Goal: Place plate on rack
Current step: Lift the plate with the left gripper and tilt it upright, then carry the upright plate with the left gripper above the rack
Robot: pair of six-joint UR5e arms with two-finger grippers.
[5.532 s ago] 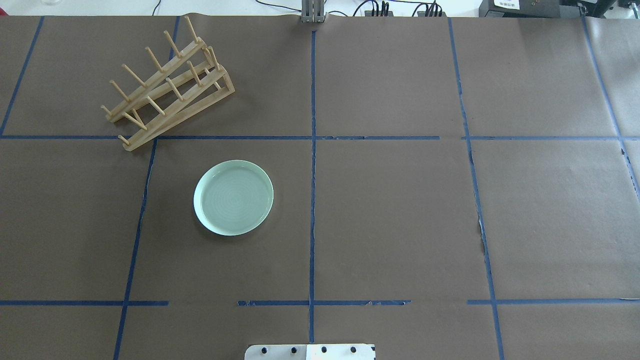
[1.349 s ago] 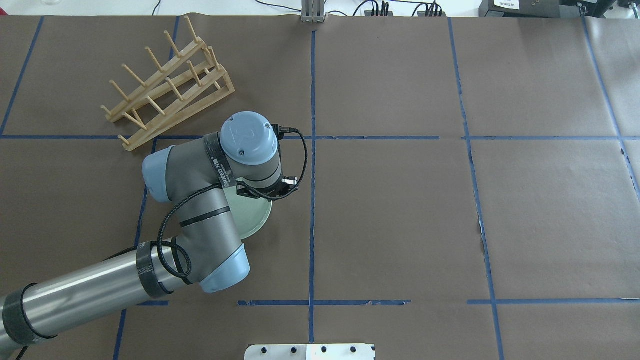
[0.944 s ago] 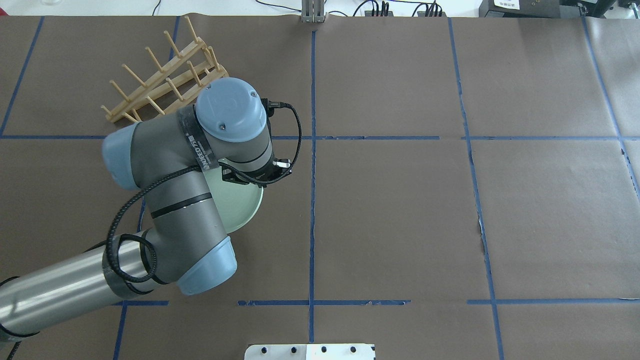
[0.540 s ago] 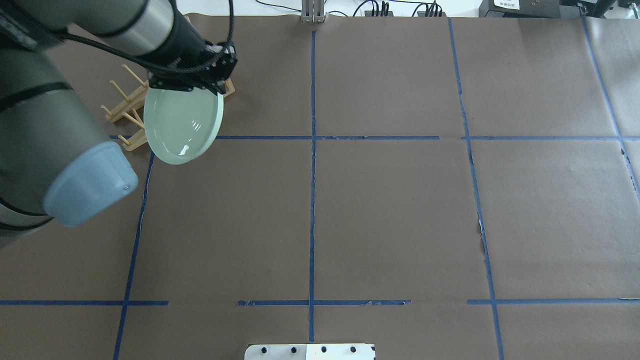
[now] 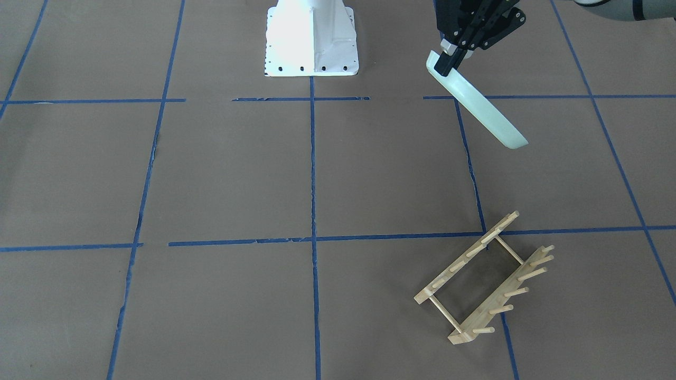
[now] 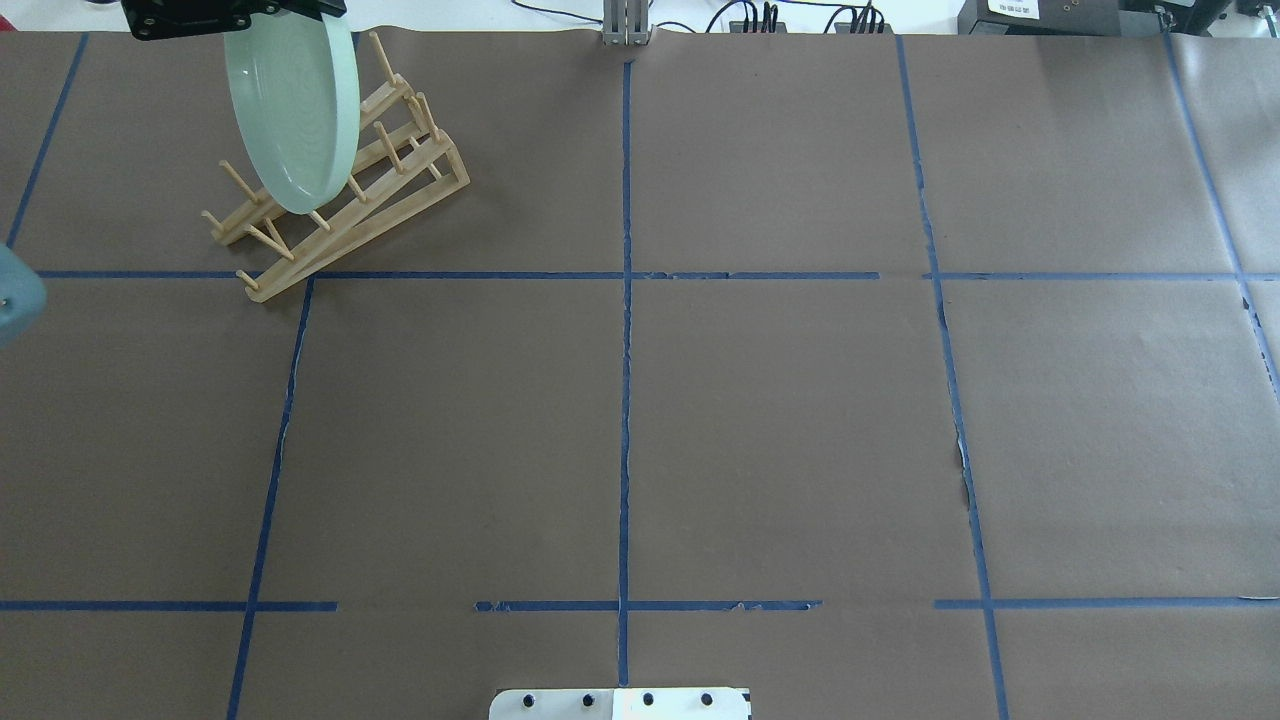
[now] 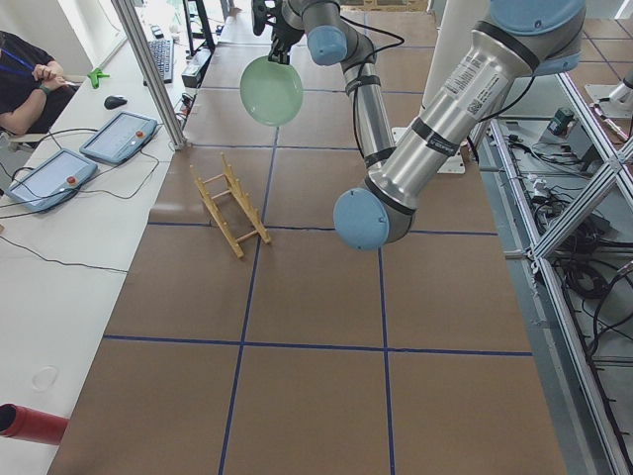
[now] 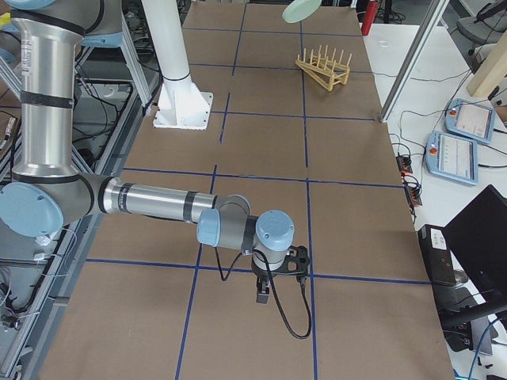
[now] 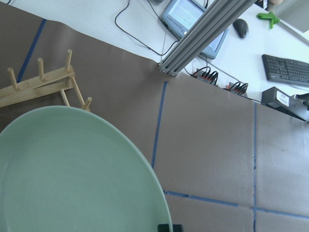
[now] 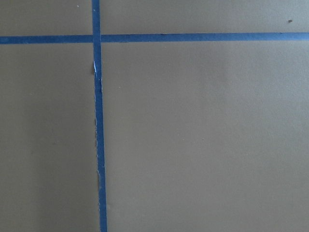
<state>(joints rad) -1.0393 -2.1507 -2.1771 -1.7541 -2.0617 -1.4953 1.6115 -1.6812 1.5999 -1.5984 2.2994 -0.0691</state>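
Observation:
My left gripper (image 5: 447,59) is shut on the rim of the pale mint-green plate (image 5: 478,103) and holds it high in the air, tilted steeply on edge. In the overhead view the plate (image 6: 295,110) hangs over the far end of the light-wood rack (image 6: 400,200), apart from its pegs. The rack (image 5: 483,279) stands on the brown table with nothing in it. The left wrist view shows the plate (image 9: 72,169) with the rack (image 9: 43,84) beyond it. My right gripper (image 8: 268,286) hangs low over the table far from both; I cannot tell if it is open or shut.
The white robot base (image 5: 310,39) stands at the table's near-robot edge. A metal post (image 6: 627,25) and cables stand at the far edge. An operator (image 7: 30,79) sits at a side desk with tablets (image 7: 119,137) beside the rack's end.
My left arm came in, shut on the plate and lifted it off the table. Since half a second ago the plate has risen, moved farther toward the rack and turned more on edge.

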